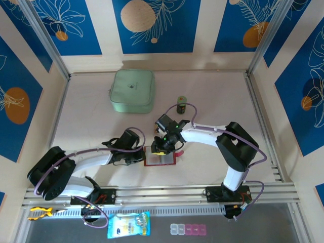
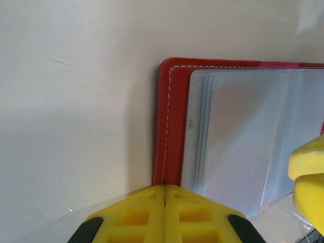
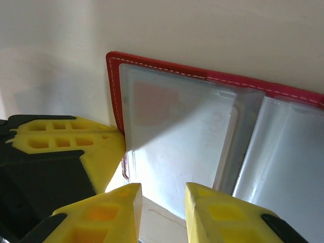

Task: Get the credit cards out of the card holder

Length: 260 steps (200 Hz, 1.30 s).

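At the card holder's [image 1: 159, 161] nine o'clock, left end effector [image 2: 165, 192] clenched, I'd pinch a slick, floppy pocket edge [image 3: 229, 136] with the released right end effector [image 3: 163, 190].

Left wrist view: the card holder [image 2: 172, 126] runs off the frame at 3 o'clock, its 6 o'clock corner hidden under the left gripper [image 2: 165, 190]. Behind the clouded pockets [image 3: 172, 147] sits a reddish patch [image 3: 152, 101] — card or lining, impossible to tell.

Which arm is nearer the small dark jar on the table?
Right. The right arm passes close by the jar, on its near side; the left arm lies farther off, left of the card holder.
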{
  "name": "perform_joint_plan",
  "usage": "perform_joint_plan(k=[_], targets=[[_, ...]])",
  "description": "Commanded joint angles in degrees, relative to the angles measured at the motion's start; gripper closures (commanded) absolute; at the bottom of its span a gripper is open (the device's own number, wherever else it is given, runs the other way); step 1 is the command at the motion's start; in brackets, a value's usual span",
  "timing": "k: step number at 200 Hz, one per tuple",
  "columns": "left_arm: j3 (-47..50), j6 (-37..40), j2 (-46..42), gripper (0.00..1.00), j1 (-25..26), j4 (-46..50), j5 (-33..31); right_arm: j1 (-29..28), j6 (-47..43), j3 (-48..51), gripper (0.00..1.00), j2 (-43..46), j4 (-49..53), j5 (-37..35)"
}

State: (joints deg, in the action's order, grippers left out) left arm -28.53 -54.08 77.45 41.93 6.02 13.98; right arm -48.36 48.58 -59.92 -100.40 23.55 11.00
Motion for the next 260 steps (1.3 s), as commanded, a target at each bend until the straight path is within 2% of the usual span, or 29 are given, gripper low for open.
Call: perform_joint_plan(k=[1, 131, 231, 260], targets=[[1.02, 0.35, -0.12, 0.94, 0.54, 1.75, 0.80, -0.07, 0.99, 0.16, 0.70, -1.44, -0.50, 2.10], [0.80, 0.37, -0.55, 0.94, 0.52, 3.01, 0.24, 0.24, -0.08, 2.41, 0.70, -1.26, 1.58, -1.41], [-0.33, 0.47, -0.63, 0.94, 0.53, 4.17, -0.09, 2.05, -0.80, 4.68, 0.70, 0.71, 0.82, -0.92], [-0.96, 0.43, -3.31, 0.95, 0.54, 4.66, -1.07, 2.46, -0.85, 5.50, 0.71, 0.72, -0.75, 0.13]])
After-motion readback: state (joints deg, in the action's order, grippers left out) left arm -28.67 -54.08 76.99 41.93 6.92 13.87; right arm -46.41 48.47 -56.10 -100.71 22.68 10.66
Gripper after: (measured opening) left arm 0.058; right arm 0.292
